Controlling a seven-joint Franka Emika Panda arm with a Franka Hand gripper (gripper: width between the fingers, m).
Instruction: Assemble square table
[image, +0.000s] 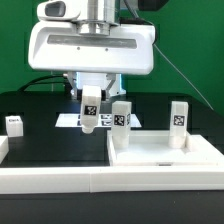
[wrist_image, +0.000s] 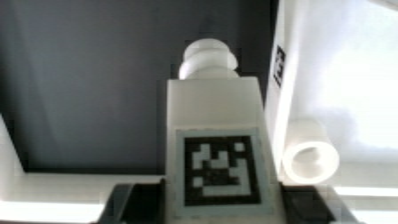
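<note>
Leg (image: 89, 113) pinched upright in claw (image: 89, 99), long axis vertical, threaded tip down; tabletop (image: 165, 152) on surface (image: 45, 118), just toward exterior view's right, round socket (wrist_image: 311, 158) beside the leg.

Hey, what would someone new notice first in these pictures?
The end effector grips a tagged white leg at the centre of the exterior view; in the wrist view the leg's tag shows in the lower middle of the frame. On the exterior view's right, two more legs stand upright at the back edge of the white top.
</note>
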